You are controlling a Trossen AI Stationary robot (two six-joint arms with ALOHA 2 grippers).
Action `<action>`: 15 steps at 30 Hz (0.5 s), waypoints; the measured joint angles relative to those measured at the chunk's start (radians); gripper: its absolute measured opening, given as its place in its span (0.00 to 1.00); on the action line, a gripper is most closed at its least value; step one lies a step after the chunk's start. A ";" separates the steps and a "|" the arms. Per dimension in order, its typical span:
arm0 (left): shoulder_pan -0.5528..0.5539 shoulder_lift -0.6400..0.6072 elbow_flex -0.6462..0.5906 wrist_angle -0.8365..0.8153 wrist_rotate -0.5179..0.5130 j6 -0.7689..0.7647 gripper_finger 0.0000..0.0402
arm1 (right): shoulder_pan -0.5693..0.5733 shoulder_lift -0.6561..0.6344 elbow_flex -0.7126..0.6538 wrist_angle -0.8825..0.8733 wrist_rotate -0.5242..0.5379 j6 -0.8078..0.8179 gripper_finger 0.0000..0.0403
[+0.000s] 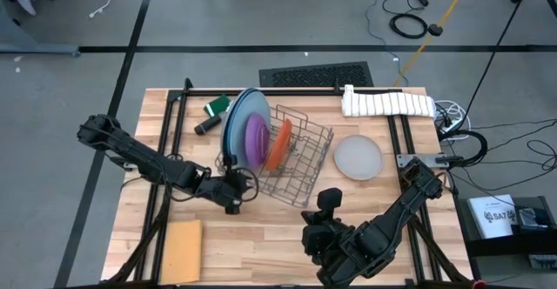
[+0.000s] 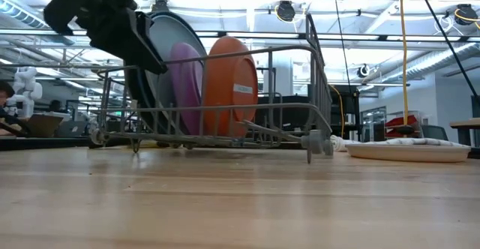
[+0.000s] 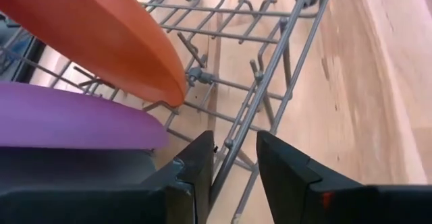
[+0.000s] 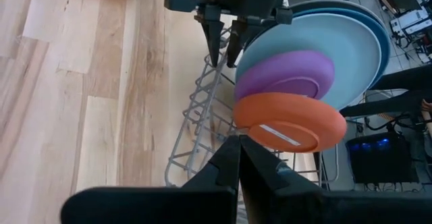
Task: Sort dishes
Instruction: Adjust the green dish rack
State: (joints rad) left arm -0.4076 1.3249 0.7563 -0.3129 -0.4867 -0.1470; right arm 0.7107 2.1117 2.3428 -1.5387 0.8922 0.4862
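With five dishes racked, the left gripper (image 1: 237, 191) has its jaws closing around the wire rack (image 1: 306, 157) rim, apparently steadying it; the light grey plate (image 1: 359, 157) awaits the waiting, jaws-closed right gripper (image 1: 327, 204).

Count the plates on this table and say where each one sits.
6. The grey-blue plate, bright blue plate, pale teal plate, purple plate and orange plate stand in the wire rack; the light grey plate lies flat beside it.
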 joint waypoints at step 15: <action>0.002 0.017 0.010 -0.009 -0.041 -0.014 0.07 | 0.000 0.000 0.000 0.000 0.000 0.000 0.00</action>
State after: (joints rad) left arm -0.4057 1.3419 0.7663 -0.3221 -0.5278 -0.1609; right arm 0.7109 2.1117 2.3429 -1.5383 0.8925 0.4862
